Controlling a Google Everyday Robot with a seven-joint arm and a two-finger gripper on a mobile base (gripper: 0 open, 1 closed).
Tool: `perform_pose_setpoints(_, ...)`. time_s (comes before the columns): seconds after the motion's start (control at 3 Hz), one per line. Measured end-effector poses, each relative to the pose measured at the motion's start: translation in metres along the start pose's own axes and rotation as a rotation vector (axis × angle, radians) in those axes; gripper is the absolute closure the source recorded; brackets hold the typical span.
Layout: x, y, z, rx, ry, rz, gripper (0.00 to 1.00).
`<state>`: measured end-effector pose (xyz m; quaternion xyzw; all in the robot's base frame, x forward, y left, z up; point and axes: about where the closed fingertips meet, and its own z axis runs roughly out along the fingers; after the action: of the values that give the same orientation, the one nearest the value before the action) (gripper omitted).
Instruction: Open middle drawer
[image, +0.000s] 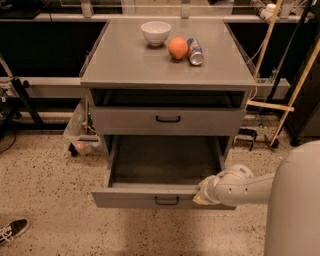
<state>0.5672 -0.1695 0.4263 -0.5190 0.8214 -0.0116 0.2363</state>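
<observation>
The middle drawer (135, 197) of the grey cabinet is pulled far out, with its shallow inside bare. Its small black bar handle (166, 200) shows on the front. My gripper (201, 193) is at the right part of the drawer's front edge, just right of the handle, at the end of my white arm (245, 187), which reaches in from the right. The gripper touches or hangs over the front's top rim. The drawer above (168, 120) is shut. Anything below the open drawer is hidden by it.
On the cabinet top (125, 65) stand a white bowl (156, 32), an orange (177, 48) and a can lying on its side (195, 51). Wooden poles (295, 90) lean at the right. A shoe (12, 231) lies on the floor at the lower left.
</observation>
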Motion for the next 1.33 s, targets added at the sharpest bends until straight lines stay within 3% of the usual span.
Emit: perform_pose_setpoints(1.33,0.0064,0.0148,-0.0064,-0.017,-0.011,0.024,1.0)
